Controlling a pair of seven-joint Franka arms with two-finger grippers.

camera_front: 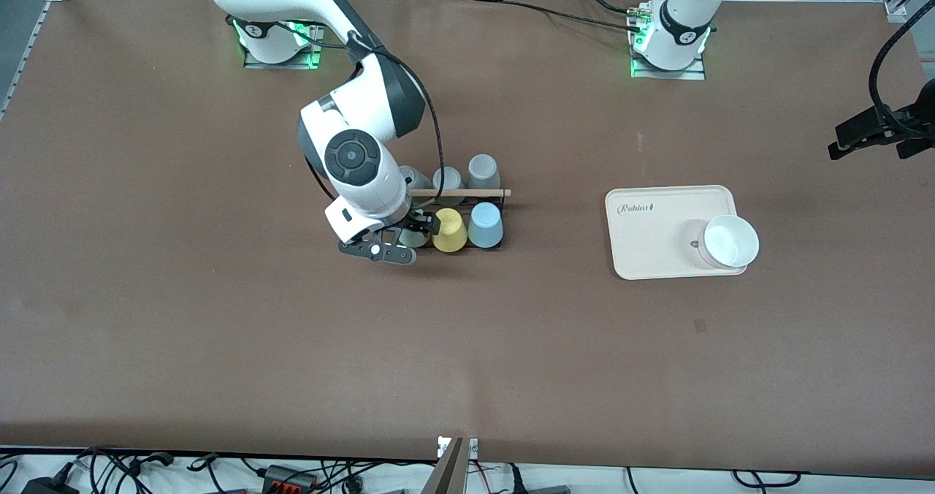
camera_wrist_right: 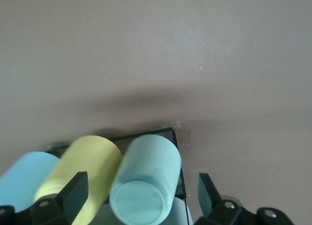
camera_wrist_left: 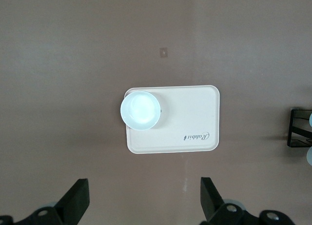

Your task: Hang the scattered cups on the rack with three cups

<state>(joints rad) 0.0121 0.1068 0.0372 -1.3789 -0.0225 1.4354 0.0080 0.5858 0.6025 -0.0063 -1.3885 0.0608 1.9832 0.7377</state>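
You see the rack (camera_front: 467, 213) mid-table, its wooden bar (camera_front: 460, 193) running across the top. On the row nearer the front camera three cups sit upside down on pegs: the blue cup (camera_front: 485, 225) toward the left arm's end, the yellow cup (camera_front: 448, 230) in the middle, and the mint cup (camera_wrist_right: 146, 181) at the right arm's end, mostly hidden under the arm in the front view. Three grey cups (camera_front: 482, 169) sit on the row farther from that camera. Your right gripper (camera_wrist_right: 141, 198) hangs just over the mint cup with its fingers (camera_wrist_right: 73, 191) spread, one on each side of the cup's base and clear of it; the cup rests on the rack alone. Your left gripper (camera_wrist_left: 145, 201) waits high over the table, fingers spread wide and holding nothing, above a beige tray (camera_wrist_left: 190, 112). A white bowl (camera_wrist_left: 140, 110) sits on that tray's corner, well apart from the rack.
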